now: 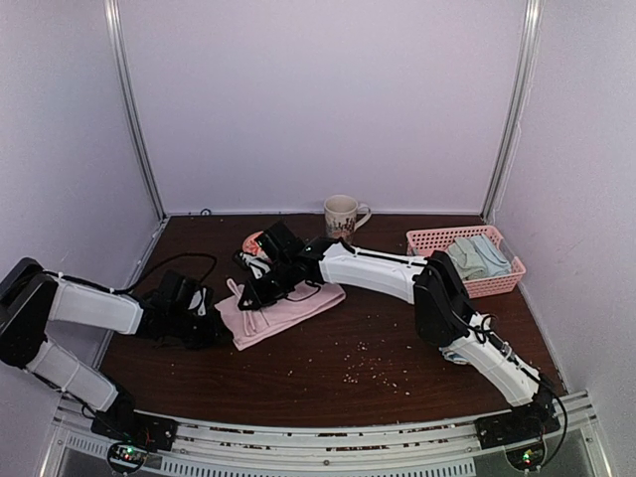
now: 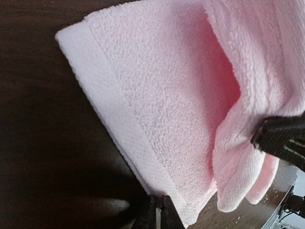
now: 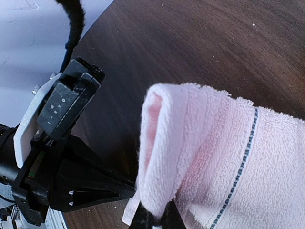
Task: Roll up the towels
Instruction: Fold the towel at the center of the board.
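Observation:
A pale pink towel lies partly folded on the dark table, left of the middle. My left gripper is at its near left corner, jaws shut on the towel's hem. My right gripper reaches across from the right and is shut on a lifted fold of the same towel. That fold curls over into a loose loop. The right gripper's fingers show at the right of the left wrist view. More towels, one sage green and one pale blue, lie in the basket.
A pink lattice basket stands at the back right. A mug sits by the back wall. A small patchy cloth lies behind the right gripper. Crumbs dot the table in front. The left arm's wrist is close to the fold.

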You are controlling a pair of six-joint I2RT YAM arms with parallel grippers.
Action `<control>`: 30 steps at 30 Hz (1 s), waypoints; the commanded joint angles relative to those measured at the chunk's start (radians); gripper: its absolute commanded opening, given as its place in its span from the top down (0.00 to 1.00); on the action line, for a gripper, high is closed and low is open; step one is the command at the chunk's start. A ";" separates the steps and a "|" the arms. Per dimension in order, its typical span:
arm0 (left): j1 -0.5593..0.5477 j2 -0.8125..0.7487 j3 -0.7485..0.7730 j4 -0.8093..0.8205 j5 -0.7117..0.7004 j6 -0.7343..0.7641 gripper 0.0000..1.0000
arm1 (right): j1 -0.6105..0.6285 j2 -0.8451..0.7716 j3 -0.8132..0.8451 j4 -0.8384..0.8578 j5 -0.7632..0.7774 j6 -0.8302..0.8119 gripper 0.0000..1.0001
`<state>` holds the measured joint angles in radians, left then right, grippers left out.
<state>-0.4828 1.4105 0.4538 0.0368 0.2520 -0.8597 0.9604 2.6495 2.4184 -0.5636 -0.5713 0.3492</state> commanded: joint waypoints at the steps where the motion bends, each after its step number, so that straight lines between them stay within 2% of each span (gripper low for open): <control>1: 0.011 0.013 -0.036 -0.009 -0.020 -0.013 0.94 | 0.013 -0.037 0.011 -0.020 -0.016 -0.008 1.00; 7: 0.013 0.008 -0.044 0.001 -0.005 -0.014 0.94 | 0.012 -0.106 -0.011 -0.039 0.008 -0.032 1.00; 19: 0.013 -0.023 -0.056 -0.002 -0.011 -0.005 0.95 | 0.035 -0.010 -0.001 0.015 -0.019 0.003 0.99; 22: 0.012 -0.040 -0.056 -0.016 -0.020 -0.005 0.95 | 0.029 -0.007 0.011 0.021 -0.039 -0.020 0.75; 23: 0.013 -0.052 -0.056 -0.026 -0.025 -0.005 0.95 | 0.025 -0.013 0.013 0.028 -0.061 -0.027 0.70; 27: 0.012 -0.158 -0.046 -0.119 -0.081 -0.009 0.94 | -0.007 -0.086 0.006 0.036 -0.122 -0.069 0.55; 30: 0.012 -0.298 0.009 -0.243 -0.183 -0.011 0.92 | -0.050 -0.173 -0.035 0.026 -0.132 -0.111 0.51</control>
<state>-0.4774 1.2575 0.4103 -0.0643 0.1963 -0.8684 0.9695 2.6160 2.4104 -0.5537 -0.6567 0.3016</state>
